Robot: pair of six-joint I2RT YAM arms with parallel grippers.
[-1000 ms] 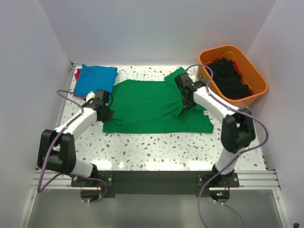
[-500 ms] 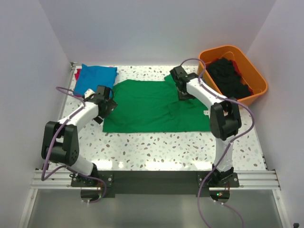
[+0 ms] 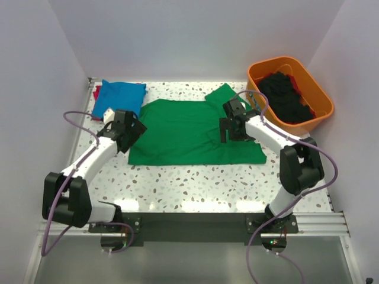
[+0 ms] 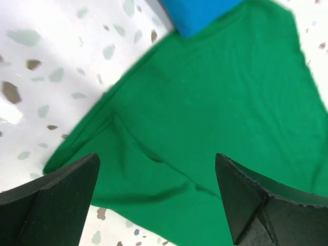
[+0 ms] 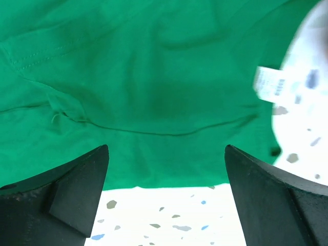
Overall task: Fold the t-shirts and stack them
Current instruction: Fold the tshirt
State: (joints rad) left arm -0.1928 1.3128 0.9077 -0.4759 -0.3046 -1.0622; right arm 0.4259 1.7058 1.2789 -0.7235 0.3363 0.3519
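1. Near zone: the speckled surface (image 3: pixel 177 183) is bare between the arm bases and the near hem of the green shirt (image 3: pixel 189 133).
2. The green shirt lies flat at mid-surface. Its near hem is fairly straight, and one sleeve sticks out at the far right.
3. The left pincer (image 3: pixel 129 135) is over the shirt's left edge, jaws fully apart and holding nothing. The left wrist view shows ridged creases in the cloth just beneath it.
4. The right pincer (image 3: pixel 233 133) is over the shirt's right part, also spread wide and empty. A white label (image 5: pixel 269 82) shows at the cloth edge beside it.
5. Far left: a folded blue shirt (image 3: pixel 118 97) lies on a red one (image 3: pixel 95 92). The blue corner meets the green shirt's far-left corner.
6. Far right: the orange tub (image 3: pixel 323 109) holds black shirts (image 3: pixel 284 97), close to the right arm.
7. Risks, as judged:
   - A pinch at the creased left edge may catch one layer only, so the fold would come up skewed.
   - Uneven lifting by the two arms would drag the hem crooked.
   - Pulling the green cloth leftward could disturb the blue stack.
   - A wide swing of the right arm could knock the tub.
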